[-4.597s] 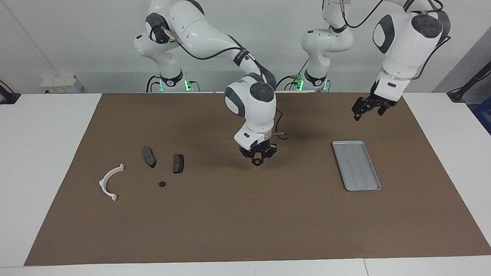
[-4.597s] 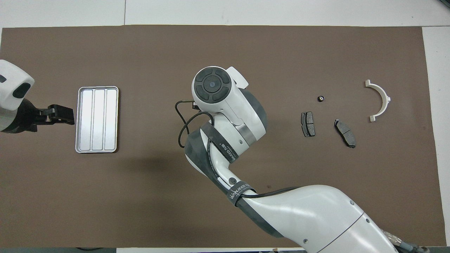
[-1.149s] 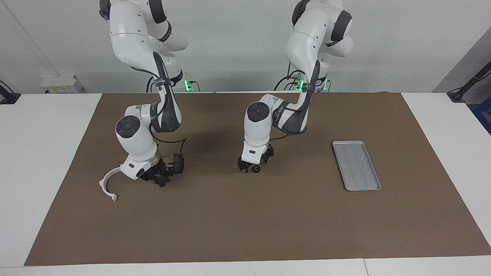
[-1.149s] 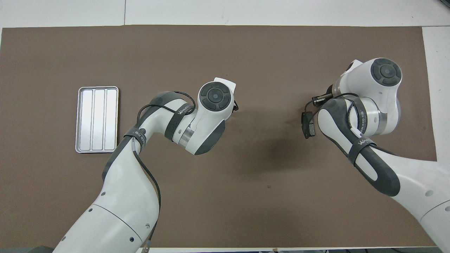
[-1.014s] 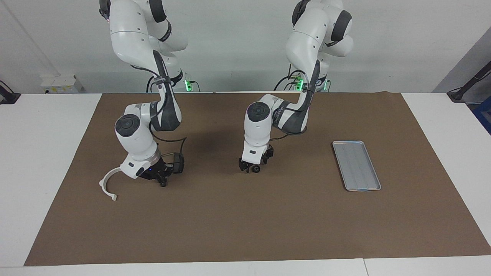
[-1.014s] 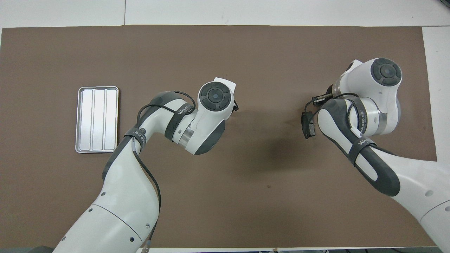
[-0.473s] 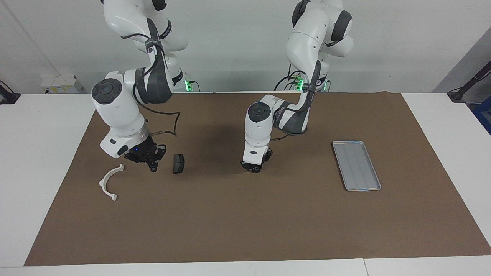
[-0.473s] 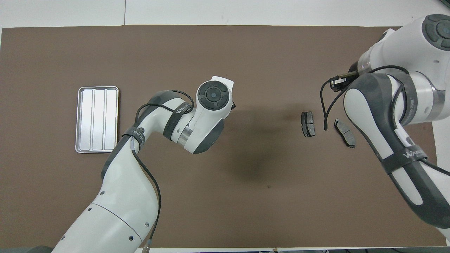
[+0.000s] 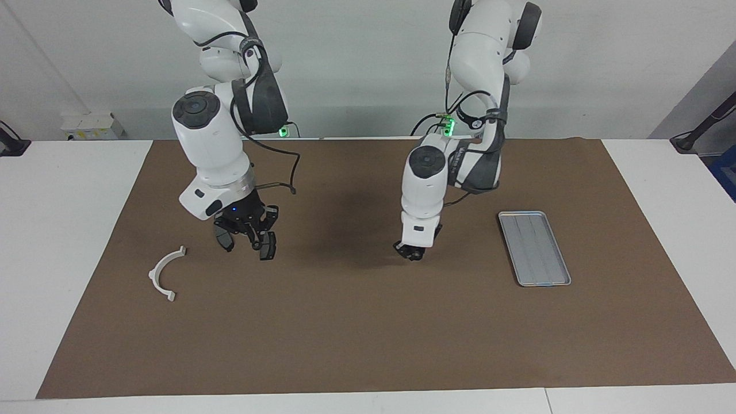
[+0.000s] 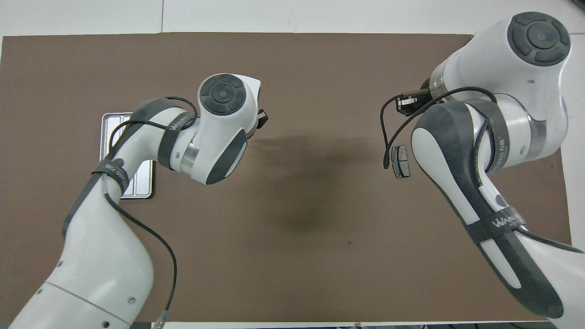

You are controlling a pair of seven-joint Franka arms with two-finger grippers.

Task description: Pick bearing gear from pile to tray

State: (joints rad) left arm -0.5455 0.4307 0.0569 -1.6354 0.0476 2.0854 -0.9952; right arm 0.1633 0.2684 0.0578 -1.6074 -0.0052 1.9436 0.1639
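My left gripper (image 9: 411, 253) hangs low over the mat between its middle and the tray (image 9: 535, 248), shut on a small black bearing gear (image 9: 413, 255). My right gripper (image 9: 253, 238) is raised over the mat, beyond the two dark brake pads (image 9: 224, 240) (image 9: 268, 247). It is shut, with a second small black bearing gear pinched at its tips and mostly hidden by the fingers. The white arc bracket (image 9: 163, 275) lies on the mat at the right arm's end. In the overhead view the left arm covers part of the tray (image 10: 106, 119), and one brake pad (image 10: 401, 161) shows.
A brown mat (image 9: 368, 333) covers the table, with white tabletop (image 9: 57, 259) around it. The tray holds nothing. The right arm's wrist hides the bracket and the other brake pad from above.
The left gripper shut on the gear on the mat's middle and moved with it toward the tray. The right gripper lifted the other gear off the mat and now hangs beyond the brake pads.
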